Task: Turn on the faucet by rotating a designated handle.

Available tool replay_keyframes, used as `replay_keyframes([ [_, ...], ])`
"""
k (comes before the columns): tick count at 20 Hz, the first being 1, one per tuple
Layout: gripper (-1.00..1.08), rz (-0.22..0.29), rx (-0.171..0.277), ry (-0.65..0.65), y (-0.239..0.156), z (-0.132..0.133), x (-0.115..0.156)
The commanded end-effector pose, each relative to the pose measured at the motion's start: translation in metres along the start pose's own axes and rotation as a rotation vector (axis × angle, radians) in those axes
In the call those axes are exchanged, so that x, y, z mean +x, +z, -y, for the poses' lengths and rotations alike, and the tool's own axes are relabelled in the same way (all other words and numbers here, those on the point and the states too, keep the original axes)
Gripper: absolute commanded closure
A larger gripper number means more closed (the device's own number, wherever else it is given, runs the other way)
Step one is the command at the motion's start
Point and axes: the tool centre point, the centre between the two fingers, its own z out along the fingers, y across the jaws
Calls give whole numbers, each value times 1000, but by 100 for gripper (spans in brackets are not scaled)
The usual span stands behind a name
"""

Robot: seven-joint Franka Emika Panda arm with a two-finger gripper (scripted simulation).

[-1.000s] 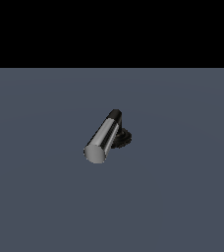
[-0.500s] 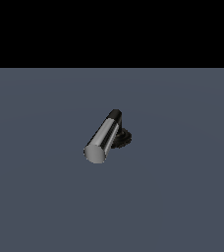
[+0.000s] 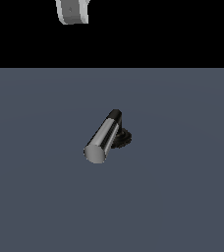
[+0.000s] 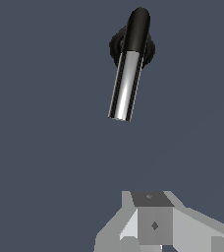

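The faucet stands on the grey floor in the exterior view, with its black ribbed base and short black neck. The handle, a shiny silver-grey cylinder, points toward the camera and the exterior view's left. In the wrist view the handle runs from the black neck over the base. My gripper is well short of the handle's free end and touches nothing. Its fingers show no gap between them and hold nothing. A white-grey part of my hand shows high at the exterior view's top edge.
The dark grey floor spreads around the faucet on all sides. A black background lies behind it. No other object shows.
A white-grey part of my hand has come into the exterior view at its top edge, where none showed before. The faucet and its handle have not moved.
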Motion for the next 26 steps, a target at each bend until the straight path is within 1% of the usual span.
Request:
replay_keyframes([
  [1, 108, -1, 1, 9, 20, 4, 5],
  [17, 108, -5, 6, 61, 138, 31, 42],
  [26, 108, -7, 10, 86, 197, 44, 63],
])
